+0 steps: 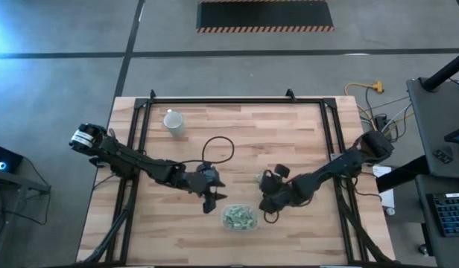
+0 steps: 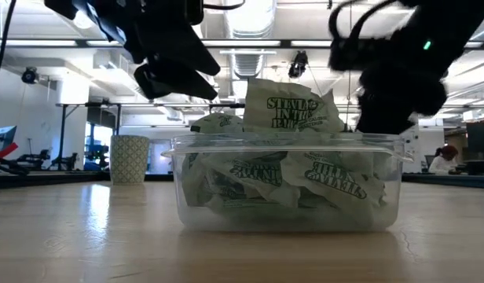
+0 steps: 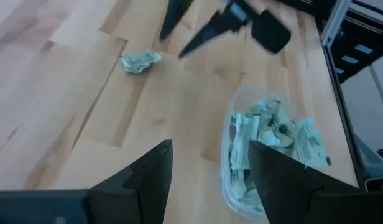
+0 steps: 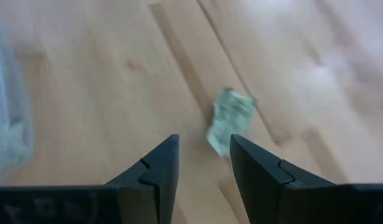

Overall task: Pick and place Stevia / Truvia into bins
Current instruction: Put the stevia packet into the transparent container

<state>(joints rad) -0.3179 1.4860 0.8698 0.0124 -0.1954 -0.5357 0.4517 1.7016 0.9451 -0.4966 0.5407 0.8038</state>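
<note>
The bin [image 1: 239, 217], a shallow clear container, stands near the table's near edge, heaped with green-and-white Stevia sachets [image 2: 293, 114]. One crumpled sachet [image 4: 230, 122] lies flat on the wood beyond the bin, also in the left wrist view as the loose sachet [image 3: 140, 61]. My right gripper [image 4: 204, 155] hovers open just short of that sachet, slanting down, touching nothing. My left gripper [image 3: 210, 162] is open and holds nothing, above the table beside the bin's left end [image 3: 241, 155]. In the high view the left gripper [image 1: 209, 201] and right gripper [image 1: 267, 187] flank the bin.
A white patterned cup [image 1: 173, 121] stands at the far left of the table. A black cable loop [image 1: 218, 149] hangs above mid-table. Black frame rails [image 1: 144, 134] run along the table's left and right sides. Bare wood lies between the bin and the cup.
</note>
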